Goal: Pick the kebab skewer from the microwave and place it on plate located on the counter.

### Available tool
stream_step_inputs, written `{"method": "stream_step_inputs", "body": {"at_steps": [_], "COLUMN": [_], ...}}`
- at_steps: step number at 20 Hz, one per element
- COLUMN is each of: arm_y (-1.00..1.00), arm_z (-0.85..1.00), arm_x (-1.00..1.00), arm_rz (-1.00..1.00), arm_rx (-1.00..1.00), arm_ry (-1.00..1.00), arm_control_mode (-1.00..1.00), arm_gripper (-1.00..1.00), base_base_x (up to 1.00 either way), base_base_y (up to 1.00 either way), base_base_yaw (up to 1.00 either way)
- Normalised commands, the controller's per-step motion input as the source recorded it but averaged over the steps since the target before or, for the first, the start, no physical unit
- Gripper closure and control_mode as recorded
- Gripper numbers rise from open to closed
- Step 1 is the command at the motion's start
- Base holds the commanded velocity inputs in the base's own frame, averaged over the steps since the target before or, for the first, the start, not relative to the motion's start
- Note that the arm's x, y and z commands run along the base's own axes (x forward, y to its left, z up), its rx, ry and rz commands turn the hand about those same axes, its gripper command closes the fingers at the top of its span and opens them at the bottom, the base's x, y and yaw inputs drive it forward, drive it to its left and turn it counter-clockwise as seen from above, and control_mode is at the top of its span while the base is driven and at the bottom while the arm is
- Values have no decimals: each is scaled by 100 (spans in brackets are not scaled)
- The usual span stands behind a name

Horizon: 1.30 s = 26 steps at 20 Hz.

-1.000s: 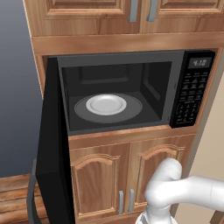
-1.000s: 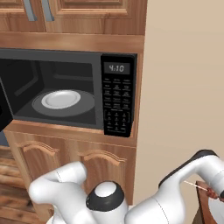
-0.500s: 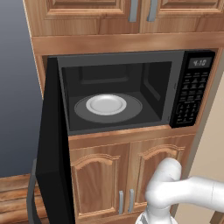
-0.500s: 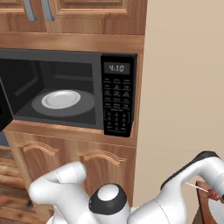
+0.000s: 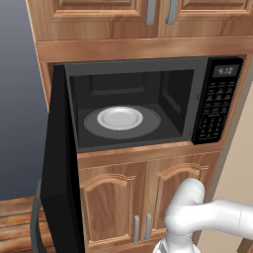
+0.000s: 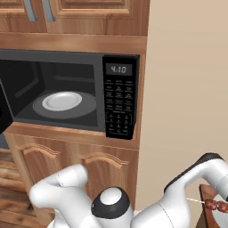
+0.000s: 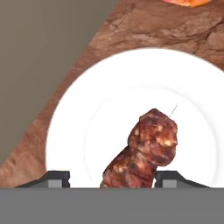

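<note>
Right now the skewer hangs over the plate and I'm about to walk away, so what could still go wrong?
1. In the hand view the kebab skewer lies nearly flat between the fingertips over the white plate; let go like this, it may roll toward the rim.
2. The plate sits near the counter edge, so a roll could carry it off.
3. The microwave door stands wide open beside the base.

skewer: the kebab skewer (image 7: 148, 151), reddish-brown meat chunks on a thin pale stick, seen lengthwise above the white plate (image 7: 87, 118); whether it touches is unclear.
microwave: the microwave (image 5: 148, 106), black, door swung open, grey turntable carrying a small white dish.
</note>
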Motion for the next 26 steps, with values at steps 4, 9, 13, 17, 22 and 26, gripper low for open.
{"method": "stream_step_inputs", "body": {"at_steps": [4, 9, 13, 17, 22, 26], "arm_y": [0, 25, 100, 100, 100, 100], "arm_z": [0, 27, 60, 46, 32, 37], "arm_x": [0, -18, -32, -16, -10, -11], "arm_rz": [0, 0, 0, 0, 7, 13], "arm_rx": [0, -2, -12, -20, -17, -11], "arm_ry": [0, -1, -6, -1, 0, 0], "arm_control_mode": [-100, -100, -100, -100, -100, -100], "arm_gripper": [-100, -100, -100, -100, -100, -100], "base_base_x": [0, 0, 0, 0, 0, 0], "base_base_y": [0, 0, 0, 0, 0, 0], "base_base_yaw": [0, 0, 0, 0, 0, 0]}}
